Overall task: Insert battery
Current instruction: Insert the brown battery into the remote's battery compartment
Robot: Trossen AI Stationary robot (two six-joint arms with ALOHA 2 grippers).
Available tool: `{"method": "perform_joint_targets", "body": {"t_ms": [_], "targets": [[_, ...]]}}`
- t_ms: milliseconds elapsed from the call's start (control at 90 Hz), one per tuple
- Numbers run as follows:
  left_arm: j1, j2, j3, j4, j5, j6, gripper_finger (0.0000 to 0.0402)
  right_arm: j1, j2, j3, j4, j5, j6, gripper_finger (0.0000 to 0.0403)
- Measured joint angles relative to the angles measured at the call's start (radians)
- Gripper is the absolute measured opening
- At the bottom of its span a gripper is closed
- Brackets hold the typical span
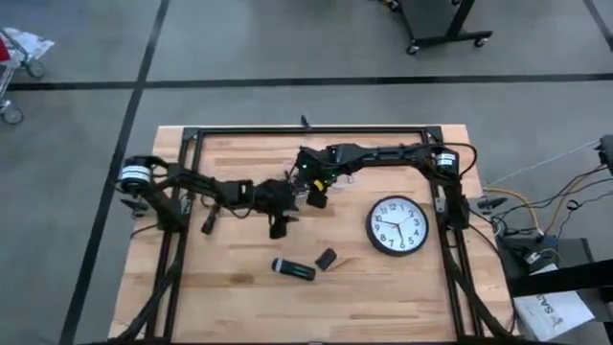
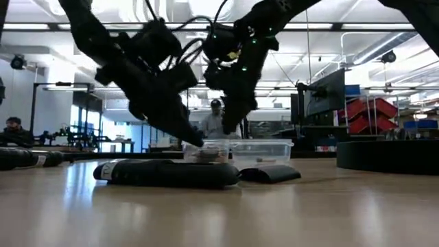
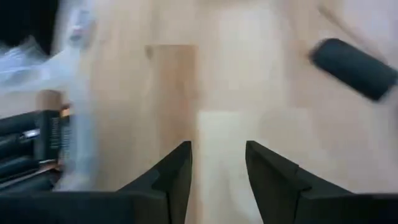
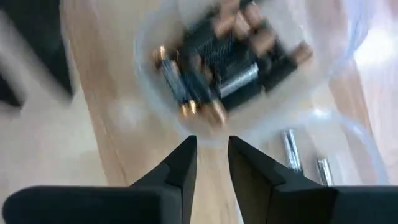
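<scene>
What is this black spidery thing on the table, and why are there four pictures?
It is a robot with two arms on a wooden table. One camera looks down from above, one sits low at table level, and one rides on each wrist. The left gripper and right gripper both hang open, holding nothing. The right wrist camera sees a clear tub of batteries. Also on the table: a wall clock, a black flashlight-like tube and a small dark cap. The job is putting a battery in.
</scene>
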Motion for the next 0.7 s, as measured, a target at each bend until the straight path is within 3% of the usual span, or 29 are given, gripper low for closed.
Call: {"method": "perform_joint_targets", "body": {"t_ms": [156, 256, 533, 700], "targets": [[-0.015, -0.103, -0.011, -0.145, -0.004, -0.010, 0.0119, 0.009, 0.012, -0.041, 0.212, 0.006, 0.118, 0.0107], [-0.014, -0.207, -0.066, -0.202, -0.009, -0.023, 0.0110, 0.007, 0.033, -0.048, 0.223, 0.073, 0.175, 0.0117], [-0.014, -0.525, -0.262, -0.144, -0.119, -0.116, 0.0099, 0.041, 0.059, -0.067, 0.238, 0.109, 0.245, 0.0093], [-0.015, -0.683, -0.370, -0.070, -0.124, -0.184, 0.0098, 0.085, 0.061, -0.072, 0.195, 0.116, 0.277, 0.0069]]}}
